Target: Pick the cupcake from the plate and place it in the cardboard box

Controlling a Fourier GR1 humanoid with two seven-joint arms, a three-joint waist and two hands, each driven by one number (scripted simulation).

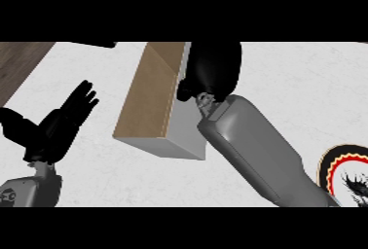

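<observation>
Head view. You see the right hand (212,68) at the top centre, at the outer right side of the cardboard box (152,97). Its back faces you, so you cannot tell how far its fingers are open or what they have hold of. The cupcake does not show anywhere; the right hand and its grey forearm (262,151) cover part of the box's outer right side. The box stands on the white bench (287,87), tan wall to the left of the right hand, grey end wall below the wrist.

The plate (341,175) lies well away from the right hand, at the lower right edge, partly cut off; red, yellow and black rim.

The left hand (57,126) shows at the left, well apart from the box, fingers (81,102) straight and spread, pointing up-right, holding nothing.

A strip of dark wood (22,63) shows beyond those fingers in the upper left corner.
</observation>
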